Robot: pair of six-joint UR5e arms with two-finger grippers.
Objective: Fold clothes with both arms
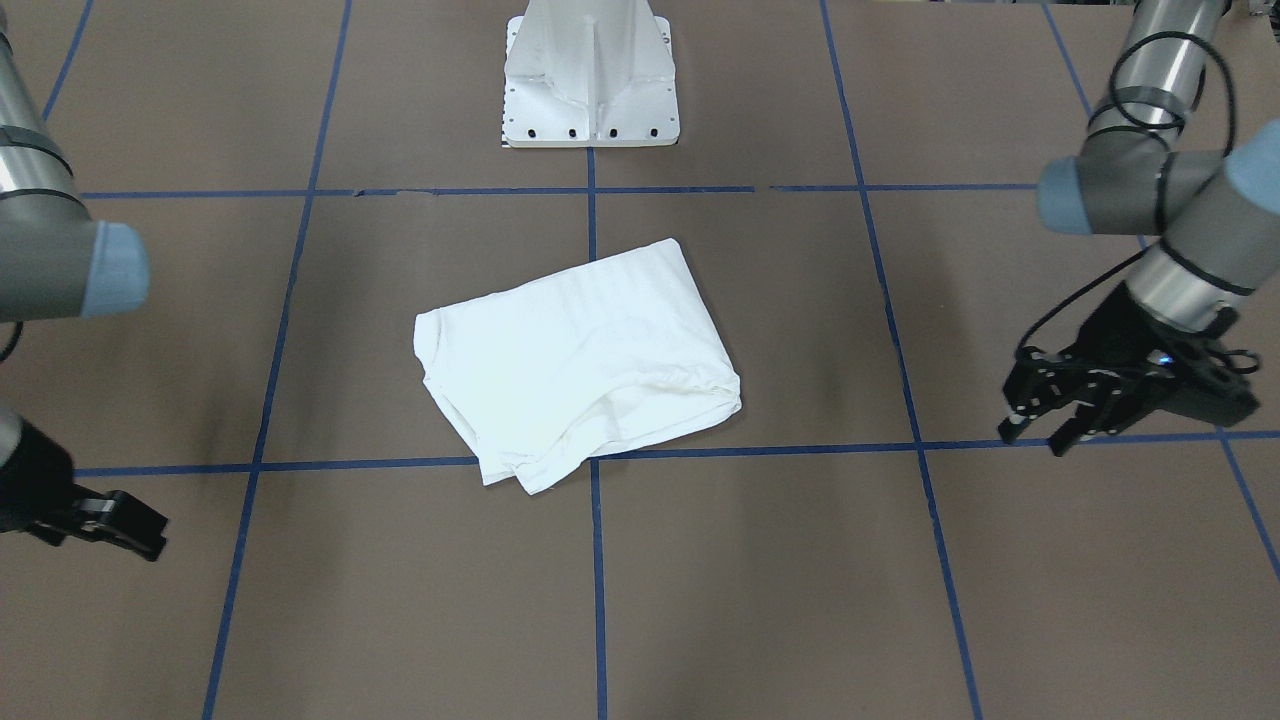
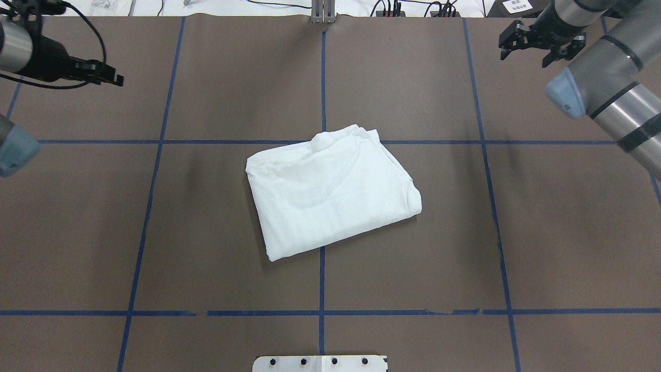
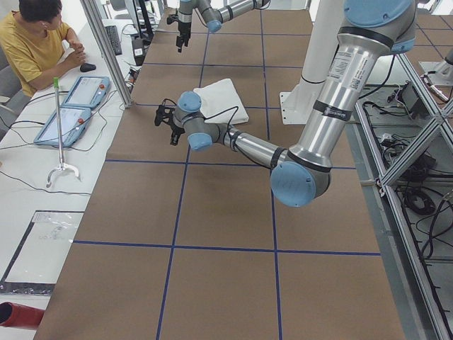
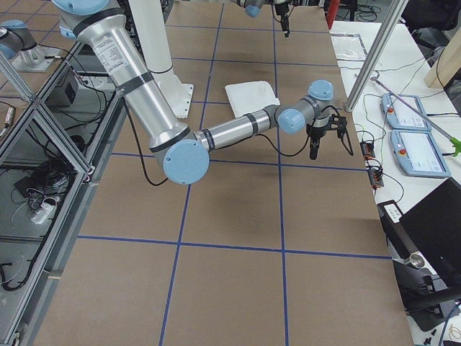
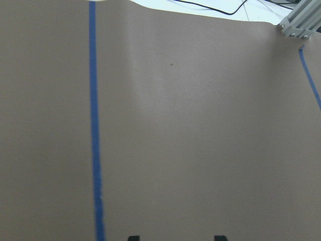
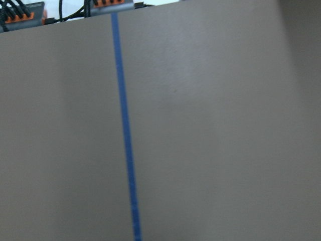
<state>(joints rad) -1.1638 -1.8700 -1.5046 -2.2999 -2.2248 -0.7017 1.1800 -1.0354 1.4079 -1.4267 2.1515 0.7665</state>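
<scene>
**One Shirt Folded, Two Grippers Empty**

One white T-shirt (image 2: pixel 330 191) lay folded in a compact bundle at the middle of the table (image 2: pixel 206 243). Two arms stood well apart from it, one on each side. The left gripper (image 1: pixel 1033 438) had its fingers spread and empty, as did the right gripper (image 2: pixel 525 51).

The T-shirt (image 2: pixel 330 196) is soft cloth, the table (image 2: pixel 206 232) matt, the left arm (image 1: pixel 1165 20) glossy metal.

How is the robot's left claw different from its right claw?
The left gripper hangs off the shirt's left side, and the right gripper hangs off its right side. From overhead, the right gripper shows both fingers spread, while the left gripper shows side-on. Both are black, open, empty and well away from the shirt.
</scene>
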